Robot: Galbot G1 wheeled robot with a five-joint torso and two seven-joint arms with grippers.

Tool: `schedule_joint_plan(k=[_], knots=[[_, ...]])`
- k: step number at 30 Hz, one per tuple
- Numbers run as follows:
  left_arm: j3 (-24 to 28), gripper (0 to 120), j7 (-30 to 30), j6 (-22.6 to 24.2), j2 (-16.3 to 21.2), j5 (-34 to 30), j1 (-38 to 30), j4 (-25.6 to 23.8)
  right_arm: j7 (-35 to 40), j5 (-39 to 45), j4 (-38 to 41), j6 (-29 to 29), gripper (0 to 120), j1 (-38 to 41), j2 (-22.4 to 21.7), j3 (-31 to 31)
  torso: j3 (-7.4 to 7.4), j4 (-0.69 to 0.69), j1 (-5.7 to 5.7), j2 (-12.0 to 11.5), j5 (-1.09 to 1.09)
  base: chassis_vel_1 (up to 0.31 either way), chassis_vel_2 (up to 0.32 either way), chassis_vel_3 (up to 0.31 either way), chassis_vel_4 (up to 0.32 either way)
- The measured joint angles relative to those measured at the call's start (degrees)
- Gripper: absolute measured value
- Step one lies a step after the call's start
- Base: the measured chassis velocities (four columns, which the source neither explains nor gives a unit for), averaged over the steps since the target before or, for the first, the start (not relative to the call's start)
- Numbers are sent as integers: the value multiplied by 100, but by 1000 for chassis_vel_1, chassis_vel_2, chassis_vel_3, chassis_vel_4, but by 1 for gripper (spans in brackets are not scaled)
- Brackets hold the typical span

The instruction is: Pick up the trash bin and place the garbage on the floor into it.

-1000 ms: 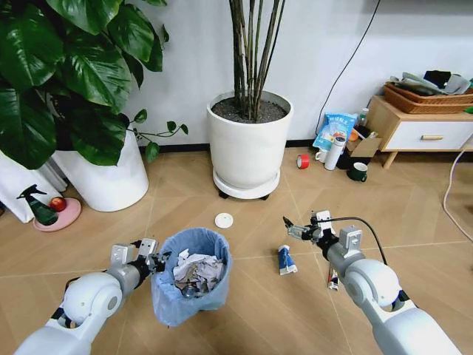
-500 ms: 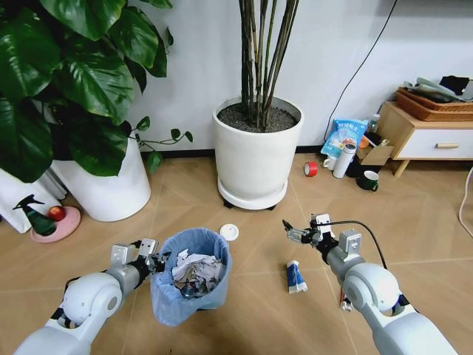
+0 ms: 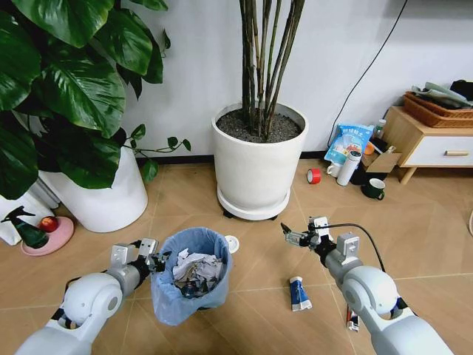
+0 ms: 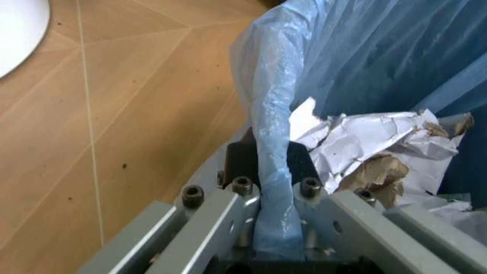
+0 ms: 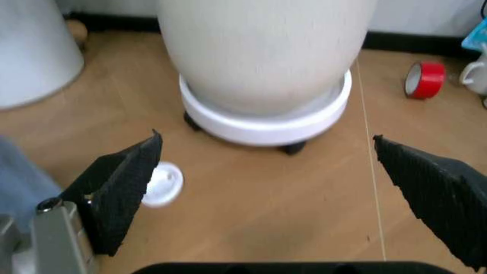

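Left tool [image 3: 157, 260]: clenched on the bag-lined rim of the trash bin [image 3: 192, 285], pinching rim and blue liner together, as the left wrist view shows.
Bin: carried low at the robot's left front, already holding crumpled paper.
Right tool [image 3: 290, 235]: spread wide and empty, hovering above the floor [image 3: 185, 200].
Litter: a white lid [image 5: 161, 182] just beside the bin; a blue-white tube [image 3: 298, 293] near the right arm.
Risk: the grip bites one edge only, so the bin may tilt and spill, or the slippery liner may slide free.
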Motion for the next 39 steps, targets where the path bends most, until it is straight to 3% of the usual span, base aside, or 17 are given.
schedule_joint_plan(k=[7,14,39], knots=[[-149,0,29,-5,119,-70,-17,28,-1203,-933,-859,530,100,-317,199,350,0,-1,0,0,1,0,0,0,0],[-233,0,142,-8,339,-121,-34,69,-2077,-1463,-1881,657,100,-342,489,466,0,0,0,0,0,0,0,0,0],[-401,0,391,-60,865,-379,-286,521,-1814,-1799,-3690,867,100,273,1184,459,0,0,0,0,0,0,0,0,0]])
